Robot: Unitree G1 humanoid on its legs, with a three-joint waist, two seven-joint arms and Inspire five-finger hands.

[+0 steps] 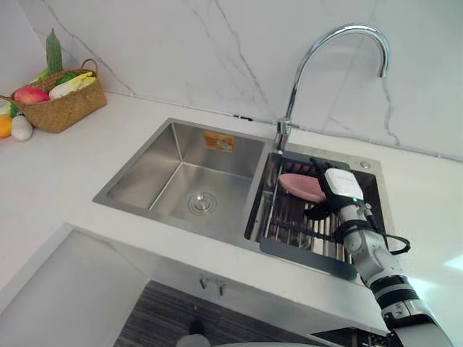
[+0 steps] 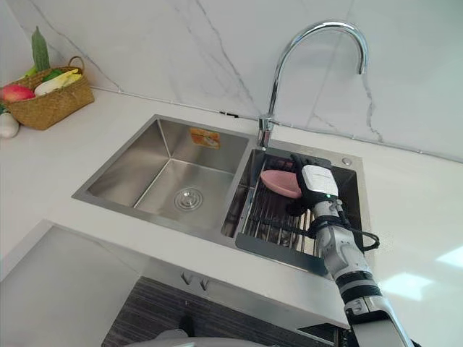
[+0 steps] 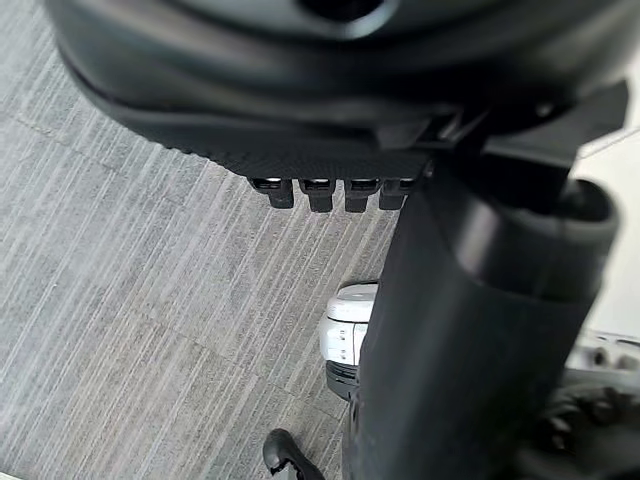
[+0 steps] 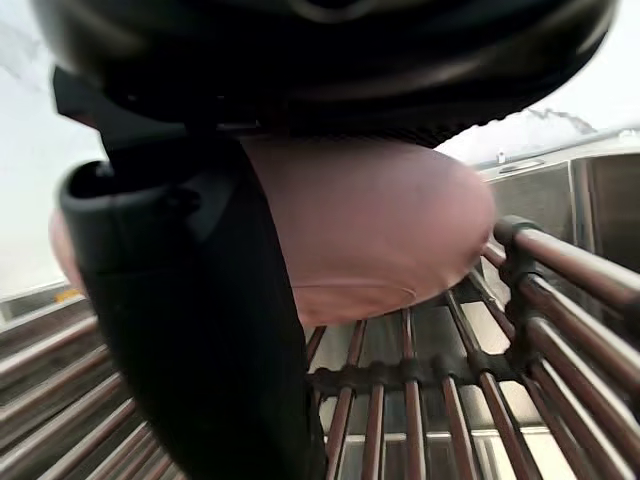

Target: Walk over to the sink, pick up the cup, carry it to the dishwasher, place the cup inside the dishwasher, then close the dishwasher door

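A pink cup (image 1: 302,186) lies on the metal rack (image 1: 289,220) over the sink's right basin, just below the tap's base. My right hand (image 1: 340,185) reaches in from the right, with dark fingers over the cup's far side and the thumb under its near side. In the right wrist view the cup (image 4: 380,230) sits against the palm with the thumb (image 4: 200,300) across its front. The cup still rests on the rack bars. My left hand (image 3: 330,90) hangs over the grey striped floor with relaxed fingers and holds nothing.
The left basin (image 1: 188,181) of the steel sink is bare, with a drain. A tall curved tap (image 1: 318,50) arches above the rack. A woven basket (image 1: 61,101) of fruit and vegetables stands at the counter's far left. A pale flat panel (image 1: 65,289) lies below the counter's edge.
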